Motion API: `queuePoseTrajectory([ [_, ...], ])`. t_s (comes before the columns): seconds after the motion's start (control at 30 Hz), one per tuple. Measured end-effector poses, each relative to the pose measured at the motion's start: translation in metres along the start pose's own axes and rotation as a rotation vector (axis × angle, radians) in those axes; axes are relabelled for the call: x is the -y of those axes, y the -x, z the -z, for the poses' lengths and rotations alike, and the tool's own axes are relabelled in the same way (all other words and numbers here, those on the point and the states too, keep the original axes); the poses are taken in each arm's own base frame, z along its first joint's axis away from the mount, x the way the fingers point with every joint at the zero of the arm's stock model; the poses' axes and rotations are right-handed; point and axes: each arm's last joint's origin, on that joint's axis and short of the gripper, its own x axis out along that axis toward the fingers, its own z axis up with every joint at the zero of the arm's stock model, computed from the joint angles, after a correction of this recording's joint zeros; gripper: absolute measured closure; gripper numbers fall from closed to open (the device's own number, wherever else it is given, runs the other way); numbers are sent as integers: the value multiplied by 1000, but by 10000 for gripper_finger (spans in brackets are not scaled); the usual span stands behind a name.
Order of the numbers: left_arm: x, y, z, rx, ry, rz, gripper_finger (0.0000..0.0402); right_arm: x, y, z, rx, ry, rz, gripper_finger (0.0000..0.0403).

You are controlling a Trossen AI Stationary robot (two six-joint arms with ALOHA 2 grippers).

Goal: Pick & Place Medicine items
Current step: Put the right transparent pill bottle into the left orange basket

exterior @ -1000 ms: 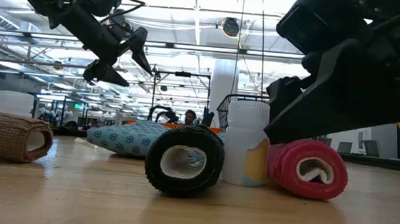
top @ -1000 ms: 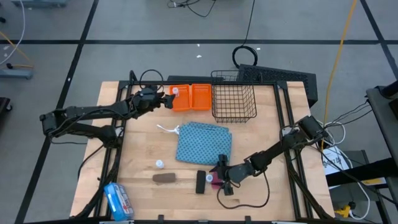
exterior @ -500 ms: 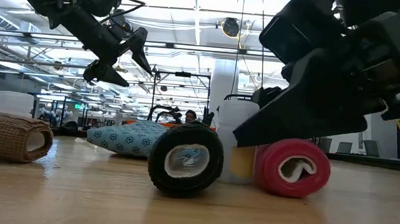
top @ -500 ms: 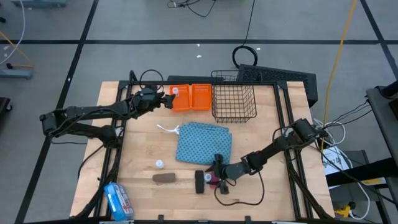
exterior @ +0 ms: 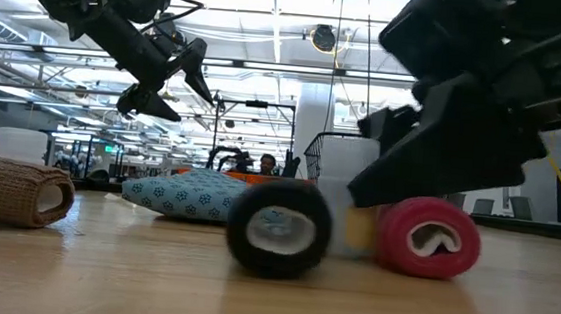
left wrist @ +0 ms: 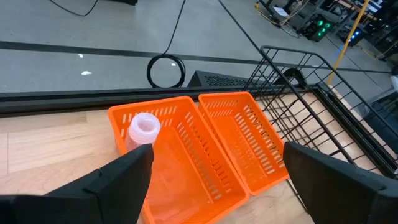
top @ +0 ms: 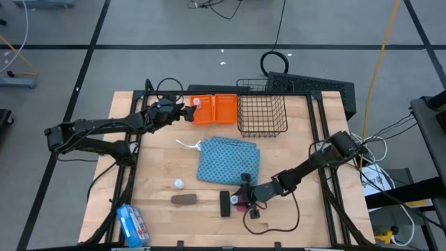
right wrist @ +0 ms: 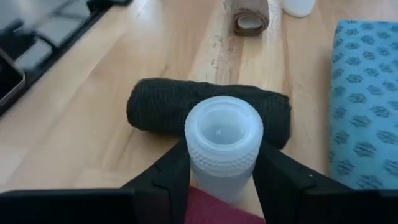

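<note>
Near the table's front edge, right gripper (right wrist: 221, 177) pinches a white bottle (right wrist: 223, 146) for lifting; left gripper (left wrist: 214, 180) hovers spread over the orange tray (left wrist: 193, 158)

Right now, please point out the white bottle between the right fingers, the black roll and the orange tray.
white bottle (right wrist: 223, 135): right wrist view, ribbed cap.
black roll (right wrist: 155, 107): right wrist view, side.
orange tray (left wrist: 252, 152): left wrist view, slatted floor.

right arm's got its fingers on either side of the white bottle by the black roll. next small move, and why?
Probably finish closing, then lift straight up. The right tool has a finger on each side of the white bottle, which stands upright against the black roll with the pink roll beside it. A vertical lift should avoid dragging either neighbour.
</note>
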Motion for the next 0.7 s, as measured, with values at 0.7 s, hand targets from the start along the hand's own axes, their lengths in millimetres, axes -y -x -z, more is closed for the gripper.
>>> queuePoseTrajectory([
  [0.7,5,0,-5,56,-29,46,34,24,120,-50,-147,-25,214,270],
])
